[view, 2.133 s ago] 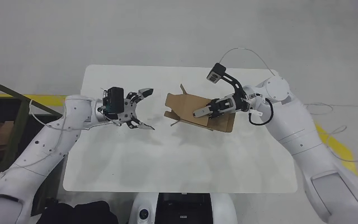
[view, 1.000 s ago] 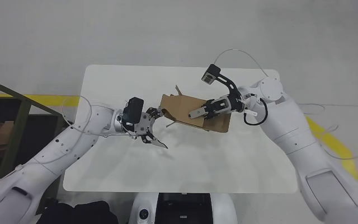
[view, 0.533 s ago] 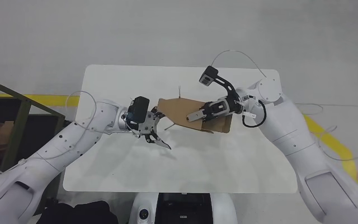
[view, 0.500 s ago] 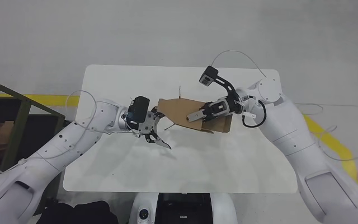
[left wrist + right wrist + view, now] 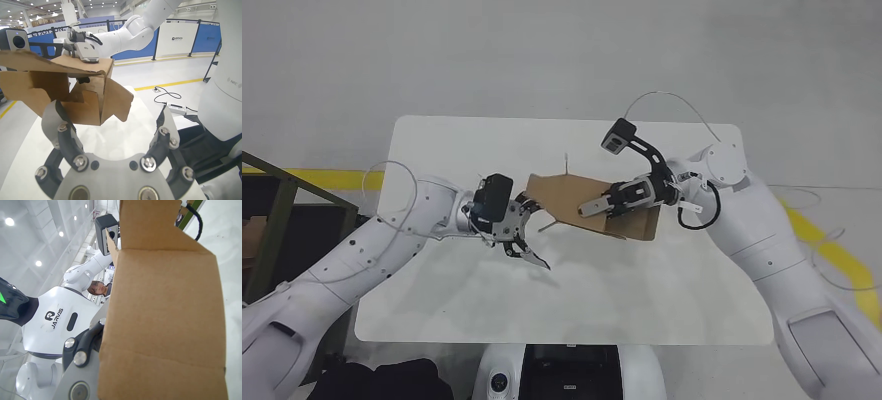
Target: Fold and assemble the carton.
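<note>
The right gripper [image 5: 592,207] clamps the top panel of the brown carton [image 5: 560,193], while the left gripper [image 5: 533,234], spread wide, sits just beside its open flaps.

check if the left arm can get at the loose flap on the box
Probably yes: the left tool is open right before the flap, nothing between, and the right tool holds the box.

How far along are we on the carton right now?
Done: the carton is opened up into a sleeve. In hand: the right gripper clamps its top panel, and the left gripper is open at the open end. Left: the end flaps stand splayed, none folded shut.
</note>
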Motion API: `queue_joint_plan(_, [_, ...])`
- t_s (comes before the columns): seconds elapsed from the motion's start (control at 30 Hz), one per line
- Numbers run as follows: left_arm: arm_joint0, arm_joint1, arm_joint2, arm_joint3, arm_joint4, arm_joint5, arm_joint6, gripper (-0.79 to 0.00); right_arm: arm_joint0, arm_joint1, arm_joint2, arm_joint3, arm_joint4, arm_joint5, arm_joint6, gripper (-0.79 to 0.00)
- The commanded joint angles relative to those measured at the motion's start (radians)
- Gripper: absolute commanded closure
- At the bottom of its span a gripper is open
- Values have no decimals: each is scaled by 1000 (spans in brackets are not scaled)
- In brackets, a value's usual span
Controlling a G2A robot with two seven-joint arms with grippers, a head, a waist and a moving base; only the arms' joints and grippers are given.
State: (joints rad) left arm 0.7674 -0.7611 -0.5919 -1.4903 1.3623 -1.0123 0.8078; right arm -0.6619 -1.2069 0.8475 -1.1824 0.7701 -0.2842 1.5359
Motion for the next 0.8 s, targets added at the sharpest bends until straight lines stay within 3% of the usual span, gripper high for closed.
queue_joint_plan(0.0, [2, 1, -1, -3, 2, 0, 0, -785, -2, 0, 3, 0, 1, 0, 0, 0])
queue_joint_plan(0.77, [27, -1, -51, -10, -23, 17, 17, -785, -9, -2, 8, -3, 11, 0, 0, 0])
